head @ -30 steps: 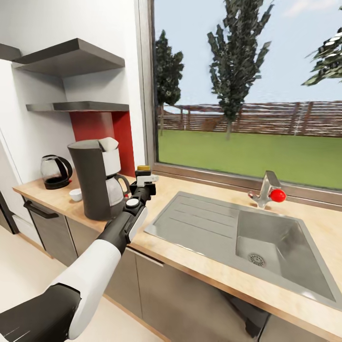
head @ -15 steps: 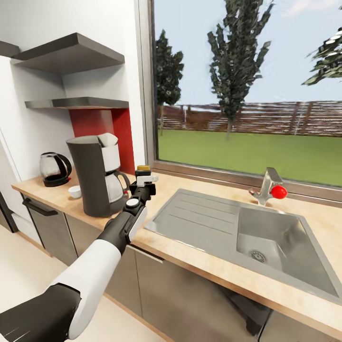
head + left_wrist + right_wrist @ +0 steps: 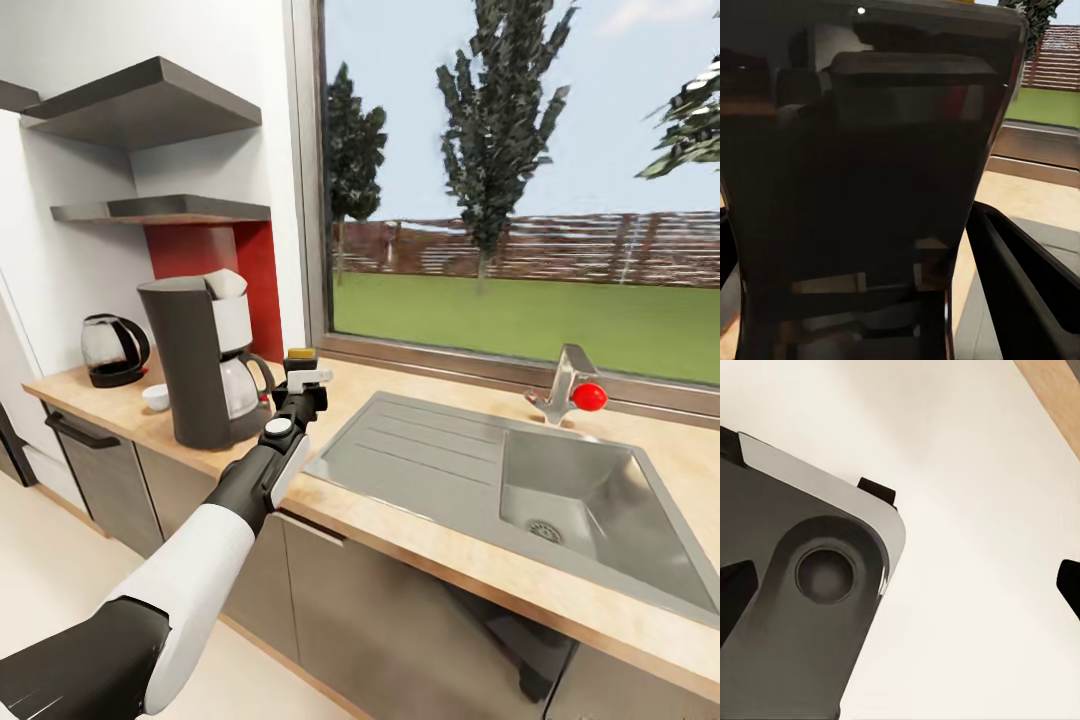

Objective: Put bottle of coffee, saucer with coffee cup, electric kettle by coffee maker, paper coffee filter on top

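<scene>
One left gripper (image 3: 303, 378), which we log as clamped on the bottle of coffee (image 3: 301, 357) (yellow cap showing), near the kitchen countertop's (image 3: 420, 540) back edge, just beside the coffee maker (image 3: 195, 365). Right gripper: we cannot tell its state. Electric kettle (image 3: 113, 350) and coffee cup (image 3: 156, 398) sit toward the left end.

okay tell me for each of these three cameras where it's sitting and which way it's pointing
Head view: up on the robot, looking down over the kitchen countertop and coffee maker; left arm and left gripper show.
Left wrist view: behind the fingers, pressed close to the bottle of coffee.
Right wrist view: faces pale floor; the robot's base shows.
Shared: head and left wrist views both show the bottle of coffee.
</scene>
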